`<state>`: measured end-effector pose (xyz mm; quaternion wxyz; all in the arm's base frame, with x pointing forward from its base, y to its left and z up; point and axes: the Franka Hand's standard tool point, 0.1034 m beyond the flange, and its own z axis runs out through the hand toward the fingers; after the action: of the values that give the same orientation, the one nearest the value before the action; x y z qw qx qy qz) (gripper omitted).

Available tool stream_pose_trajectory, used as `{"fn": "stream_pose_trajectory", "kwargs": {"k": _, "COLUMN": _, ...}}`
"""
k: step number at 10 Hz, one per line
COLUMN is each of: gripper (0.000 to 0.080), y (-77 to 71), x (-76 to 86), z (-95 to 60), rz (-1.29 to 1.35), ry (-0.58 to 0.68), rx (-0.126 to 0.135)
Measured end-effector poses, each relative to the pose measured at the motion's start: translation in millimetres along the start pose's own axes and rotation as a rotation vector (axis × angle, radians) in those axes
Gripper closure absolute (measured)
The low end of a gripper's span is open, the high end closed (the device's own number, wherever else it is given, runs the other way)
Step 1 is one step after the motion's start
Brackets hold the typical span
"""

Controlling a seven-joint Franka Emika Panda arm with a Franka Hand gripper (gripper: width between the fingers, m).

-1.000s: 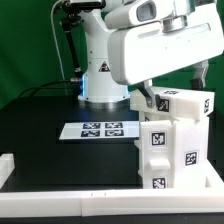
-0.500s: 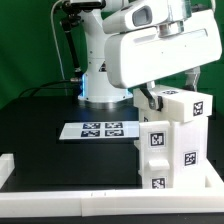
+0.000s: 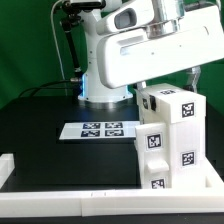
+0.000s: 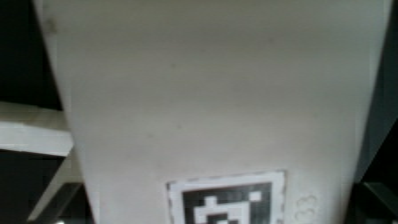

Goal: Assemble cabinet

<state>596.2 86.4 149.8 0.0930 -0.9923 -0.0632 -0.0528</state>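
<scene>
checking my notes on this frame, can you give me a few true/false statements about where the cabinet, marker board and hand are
1. The cabinet stands at the exterior view's right. True.
2. The marker board lies on top of the cabinet. False: it lies flat on the black table, to the cabinet's left in the exterior view.
3. The cabinet's faces carry black-and-white marker tags. True.
4. The hand is plainly open over the marker board. False: the arm is above the cabinet, and the hand's fingers are hidden.
</scene>
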Motion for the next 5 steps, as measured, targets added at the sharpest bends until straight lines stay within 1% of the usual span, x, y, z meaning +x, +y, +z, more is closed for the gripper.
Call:
{"fn": "stream_pose_trajectory", "kwargs": {"k": 1, "gripper": 0.0236, "y": -1.8, "x": 0.6, "z": 0.2, "rz": 0.099, "ry": 0.004, "rx": 0.002}}
{"fn": "stream_pose_trajectory", "kwargs": {"k": 3, "gripper": 0.0236, "y": -2.2, "x": 1.0, "z": 0.0, "rz": 0.212, "ry": 0.004, "rx": 0.001}}
{"fn": "stream_pose_trajectory", "kwargs": {"k": 4, "gripper": 0.0126, "y": -2.5, "x": 0.7, "z": 0.3, "rz": 0.263, "ry": 0.003, "rx": 0.002}}
{"fn": "stream_pose_trajectory", "kwargs": {"k": 5, "gripper": 0.0126, "y": -2.2, "x": 0.7, "z": 0.3, "rz": 0.257, "ry": 0.003, "rx": 0.000}}
